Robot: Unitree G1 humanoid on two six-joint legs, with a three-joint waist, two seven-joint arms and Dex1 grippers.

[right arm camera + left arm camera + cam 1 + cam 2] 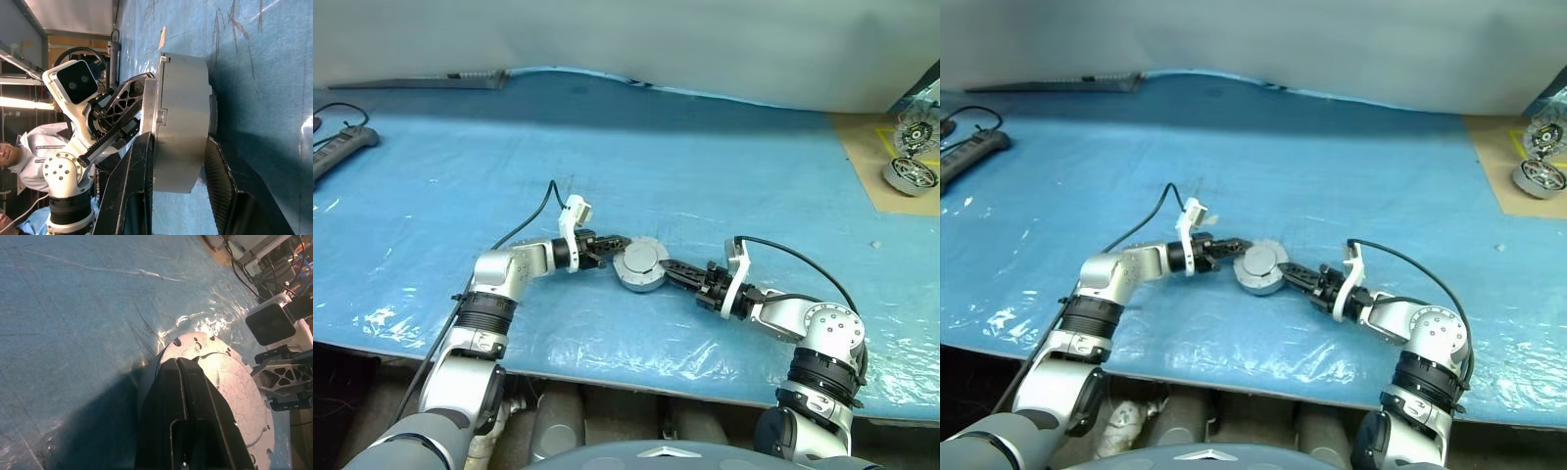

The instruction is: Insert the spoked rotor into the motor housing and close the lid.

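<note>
**Blue table, closed housing between two claws**

Blue plastic sheeting covered the table (724, 166). At its middle sat the motor housing (640, 265), its lid (230, 377) down. The left claw (615, 245), fingers pressed together, rested on the lid. The right claw (674, 270) clamped the housing's top and bottom. Well apart lay a second motor (912, 174) and a power strip (342, 149).

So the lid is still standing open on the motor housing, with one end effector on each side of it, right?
Not quite. The lid is already down flat on the motor housing, as the right wrist view shows. The rest holds: the left end effector and the right end effector sit on opposite sides of it.
</note>
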